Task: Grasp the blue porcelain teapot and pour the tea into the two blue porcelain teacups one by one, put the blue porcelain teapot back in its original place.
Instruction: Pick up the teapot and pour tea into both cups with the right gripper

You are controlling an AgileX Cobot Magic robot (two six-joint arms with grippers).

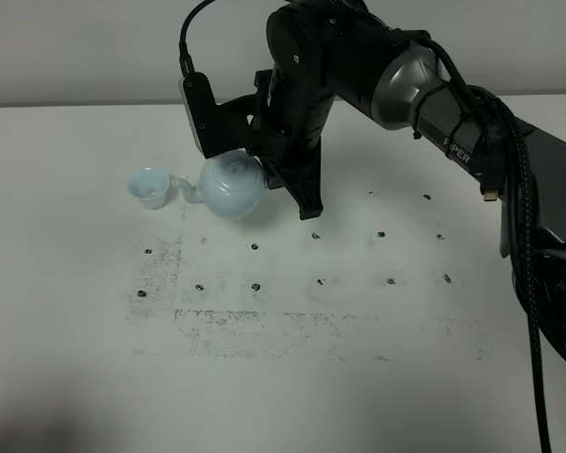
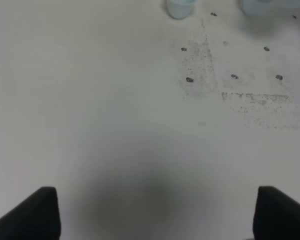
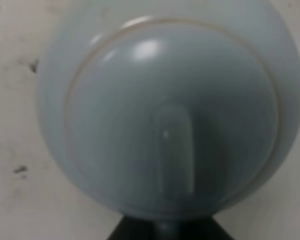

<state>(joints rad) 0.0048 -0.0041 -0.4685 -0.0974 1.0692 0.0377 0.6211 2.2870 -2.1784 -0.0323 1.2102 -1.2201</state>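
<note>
The blue porcelain teapot (image 1: 231, 187) is at the back left of the white table, its short spout pointing left, close to one blue porcelain teacup (image 1: 151, 187). My right gripper (image 1: 285, 184) reaches across from the right and is shut on the teapot at its handle side, which the gripper hides. In the right wrist view the teapot's lid and knob (image 3: 174, 150) fill the frame. The left gripper (image 2: 155, 215) is open and empty over bare table. That view shows the teacup (image 2: 180, 7) and the teapot's underside (image 2: 270, 6) at its far edge. The second teacup is hidden.
The white table (image 1: 283, 377) carries dark screw spots and grey scuff marks around its middle. The right arm's black cable bundle (image 1: 524, 245) hangs along the right side. A white wall runs behind the table.
</note>
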